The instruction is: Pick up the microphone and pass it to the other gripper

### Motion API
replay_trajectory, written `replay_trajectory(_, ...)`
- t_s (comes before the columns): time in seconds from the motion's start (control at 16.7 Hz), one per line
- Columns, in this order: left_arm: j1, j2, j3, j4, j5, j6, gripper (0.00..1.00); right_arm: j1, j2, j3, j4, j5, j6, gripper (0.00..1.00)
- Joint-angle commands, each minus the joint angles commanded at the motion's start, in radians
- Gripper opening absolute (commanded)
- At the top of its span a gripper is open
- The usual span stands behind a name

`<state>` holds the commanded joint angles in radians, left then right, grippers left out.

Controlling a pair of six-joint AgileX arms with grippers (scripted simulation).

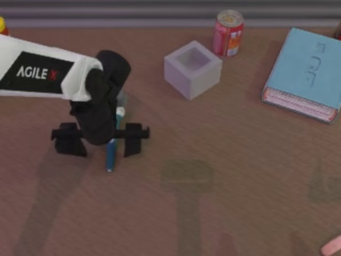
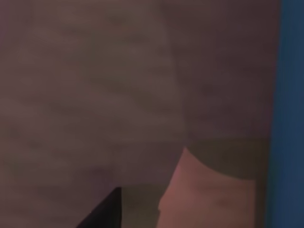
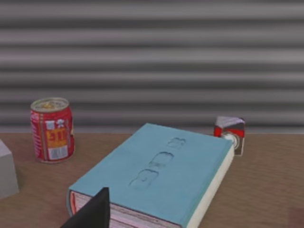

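The left end effector [image 1: 101,140] hangs low over the microphone [image 1: 111,154], its fingers spread wide to either side of the teal handle and gripping nothing. The microphone lies on the counter [image 1: 224,176] at the left part. Farther right stand a grey open box [image 1: 192,69], a red soda can [image 1: 228,33] and a light-blue book [image 1: 308,72]. Of the right end effector only one dark finger shows, so its opening I cannot tell.

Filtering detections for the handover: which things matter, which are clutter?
Job:
microphone, on the table under the left gripper, fingers spread either side of it
right gripper, out of the top view

Clutter:
can
grey box
book
small red-and-white carton
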<state>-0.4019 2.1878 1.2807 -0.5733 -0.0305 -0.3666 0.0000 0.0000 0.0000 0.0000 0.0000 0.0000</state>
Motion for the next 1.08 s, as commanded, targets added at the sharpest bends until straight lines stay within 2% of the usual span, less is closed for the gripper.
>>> replay_trajectory(0.24,0.000,0.000,0.000,0.000,0.000,0.000,0.02,0.000,0.000,0.000,0.000,0.000,0.000,1.00)
replay_trajectory(0.3,0.000,0.000,0.000,0.000,0.000,0.000,0.00,0.000,0.000,0.000,0.000,0.000,0.000,1.00)
replay_trajectory(0.72,0.000,0.000,0.000,0.000,0.000,0.000,0.00,0.000,0.000,0.000,0.000,0.000,0.000,1.00)
replay_trajectory(0.84,-0.001,-0.062,0.019,-0.028,-0.020,0.016,0.00,0.000,0.000,0.000,0.000,0.000,0.000,1.00)
replay_trajectory(1.08,-0.001,-0.081,-0.003,0.078,0.017,0.044,0.00,0.000,0.000,0.000,0.000,0.000,0.000,1.00)
